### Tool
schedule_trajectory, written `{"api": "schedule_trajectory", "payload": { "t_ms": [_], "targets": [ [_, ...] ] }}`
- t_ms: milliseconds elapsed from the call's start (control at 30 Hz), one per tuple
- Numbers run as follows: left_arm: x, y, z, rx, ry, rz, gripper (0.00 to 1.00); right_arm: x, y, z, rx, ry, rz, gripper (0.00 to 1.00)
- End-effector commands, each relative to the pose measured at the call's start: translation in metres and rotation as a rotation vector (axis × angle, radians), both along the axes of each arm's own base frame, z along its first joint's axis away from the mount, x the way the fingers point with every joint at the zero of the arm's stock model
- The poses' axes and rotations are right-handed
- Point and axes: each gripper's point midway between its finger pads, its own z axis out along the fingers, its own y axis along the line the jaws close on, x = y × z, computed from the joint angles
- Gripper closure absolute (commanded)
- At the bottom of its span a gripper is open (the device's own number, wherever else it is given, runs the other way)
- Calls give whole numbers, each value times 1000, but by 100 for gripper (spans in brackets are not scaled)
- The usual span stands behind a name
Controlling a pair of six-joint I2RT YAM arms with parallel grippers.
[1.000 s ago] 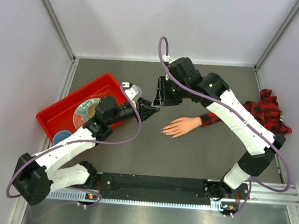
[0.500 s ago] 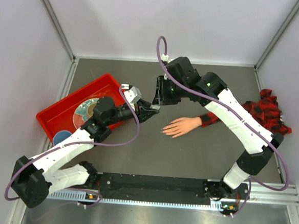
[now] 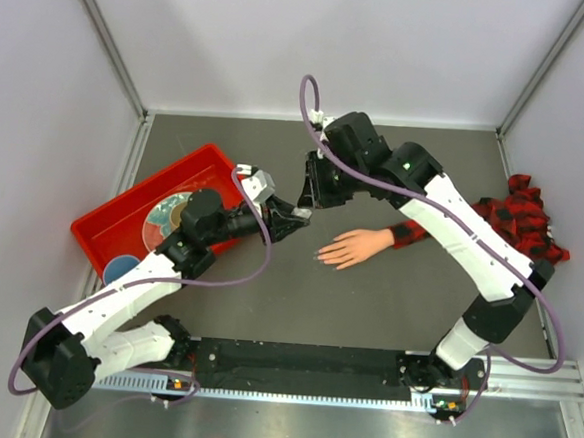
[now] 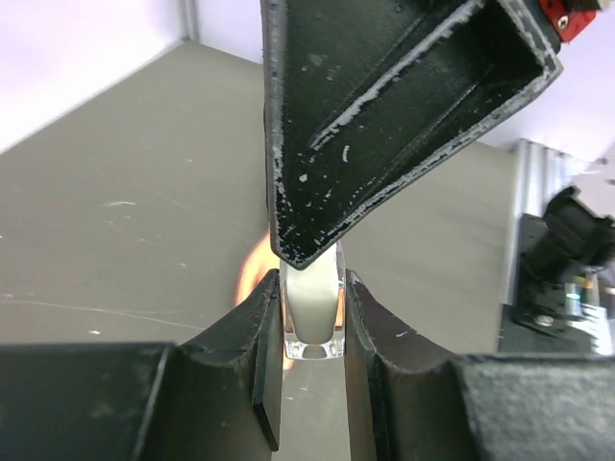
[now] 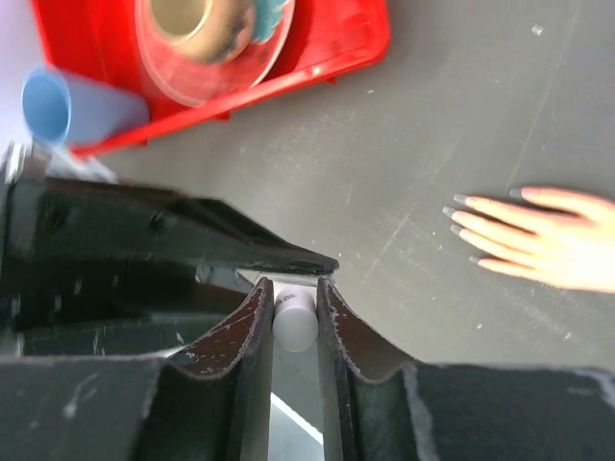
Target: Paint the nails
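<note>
A peach fake hand (image 3: 355, 247) with a red-and-black plaid sleeve (image 3: 512, 222) lies on the grey table, fingers pointing left. Its grey-tipped nails (image 5: 461, 216) show in the right wrist view. My left gripper (image 3: 294, 215) is shut on a small clear bottle (image 4: 312, 322) of whitish liquid, held left of the hand. My right gripper (image 3: 310, 195) reaches down from above and is shut on the bottle's white cap (image 5: 294, 320). The two grippers meet at the bottle, a short way left of the fingertips.
A red tray (image 3: 116, 227) stands at the left with a tan cup on a plate and a blue cup (image 3: 121, 266) in it; both show in the right wrist view too. Grey walls enclose the table.
Both grippers have barely moved, staying joined at the bottle. The fake hand has not moved.
</note>
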Motion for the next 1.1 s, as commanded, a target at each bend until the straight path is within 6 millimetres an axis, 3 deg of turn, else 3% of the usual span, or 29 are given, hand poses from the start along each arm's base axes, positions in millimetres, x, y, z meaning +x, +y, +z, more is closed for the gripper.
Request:
{"api": "schedule_trajectory", "payload": {
  "t_ms": [0,33,67,100,133,200,233,267,333,367,400,433,467,500,533,567,600,667,700,867,900,1067],
  "targets": [
    [-56,-7,54,-123,-59,-300,100,-32,9,23,80,-138,333,100],
    [-69,-7,65,-158,-44,-368,100,-37,9,24,94,-176,402,100],
    [-83,-6,69,-164,-39,-443,100,-66,6,44,192,-219,546,100],
    [-96,-4,74,-170,-36,-508,100,-72,11,36,224,-305,666,100],
    [-120,2,75,-162,27,-629,100,-85,10,42,273,-328,725,100],
    [-143,11,94,-191,-51,-739,100,-111,9,55,371,-371,880,100],
    [-158,16,92,-171,39,-816,100,-119,9,59,401,-365,919,100],
    [-165,20,100,-183,-20,-840,100,-123,10,62,420,-365,940,100],
    [-167,22,108,-192,-29,-835,100,-120,13,60,414,-370,934,100],
    [-161,19,110,-198,-33,-804,100,-110,14,58,383,-388,887,100],
    [-149,13,104,-169,103,-744,100,-105,14,58,371,-382,846,100],
    [-135,9,101,-143,-16,-655,100,-99,13,59,355,-385,809,100],
    [-106,4,101,-142,-2,-476,100,-77,11,59,292,-419,686,100],
    [-97,7,90,-89,46,-394,100,-67,8,64,285,-400,587,98],
    [-81,8,88,-69,-24,-304,100,-58,5,59,246,-378,522,90],
    [-57,13,86,-65,-34,-162,100,-39,-3,59,190,-390,399,68],
    [-47,18,83,-62,-45,-86,100,-32,-6,65,194,-364,304,63],
    [-31,23,78,-51,-86,-2,100,-11,-20,58,134,-334,122,47],
    [-17,28,70,-39,-94,71,100,-10,-23,62,164,-285,35,46],
    [13,35,55,-15,-145,210,100,11,-37,55,128,-225,-233,43],
    [17,35,46,2,-151,217,100,12,-38,58,137,-219,-262,42],
    [26,35,39,-2,-216,246,100,15,-32,53,89,-204,-303,41]
  ]
}}
